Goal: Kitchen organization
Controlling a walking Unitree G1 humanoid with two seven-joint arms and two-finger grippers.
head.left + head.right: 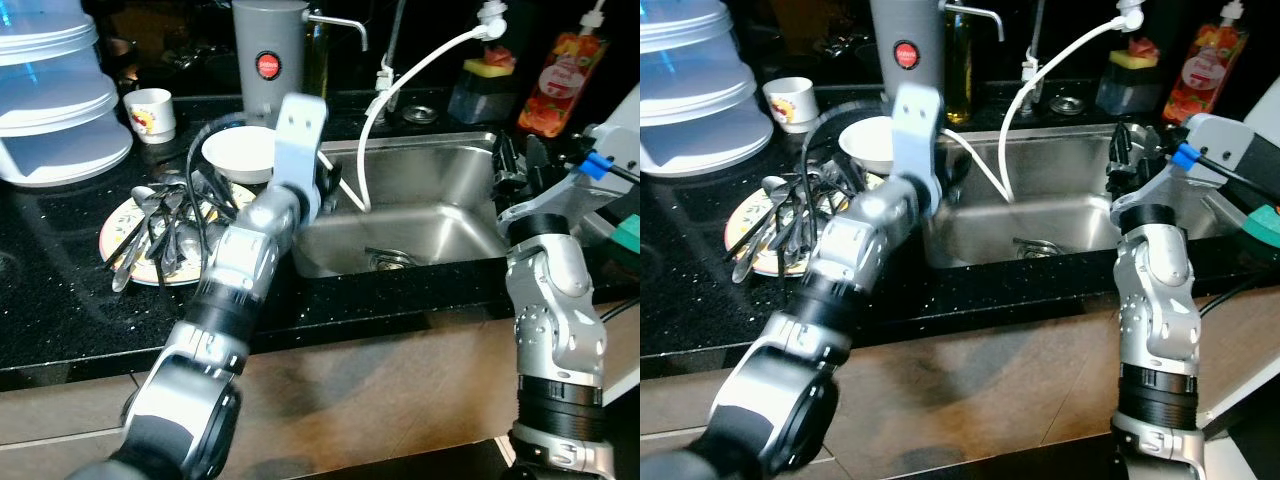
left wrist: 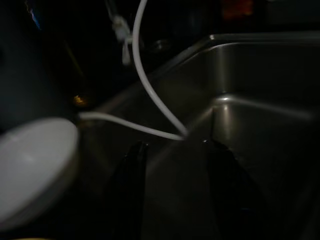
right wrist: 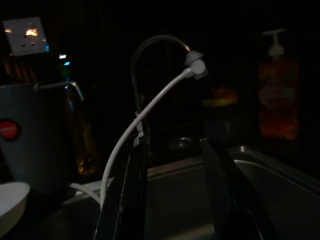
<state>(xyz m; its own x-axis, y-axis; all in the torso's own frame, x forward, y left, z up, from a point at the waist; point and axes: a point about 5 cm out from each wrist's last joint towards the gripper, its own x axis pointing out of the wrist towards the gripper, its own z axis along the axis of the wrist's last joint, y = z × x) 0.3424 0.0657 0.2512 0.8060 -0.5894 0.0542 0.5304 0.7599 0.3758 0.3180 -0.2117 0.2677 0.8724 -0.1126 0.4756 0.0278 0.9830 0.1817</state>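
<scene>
Nearest, black speckled countertop (image 1: 60, 320) over a brown cabinet front. Left gripper (image 2: 172, 165) moving over the back-left part of the stainless sink (image 1: 440, 225), fingers spread, gripping nothing; right gripper (image 3: 172, 175) raised at the sink's right rim, fingers likewise apart and empty. Judged barely begun: plate (image 1: 118, 232) heaped with cutlery (image 1: 165, 225) and white bowl (image 1: 240, 152) just behind, unsorted left of the basin. Farther back, white hose (image 1: 420, 65), grey canister (image 1: 268, 55), cup (image 1: 152, 113), orange soap bottle (image 1: 560, 85).
</scene>
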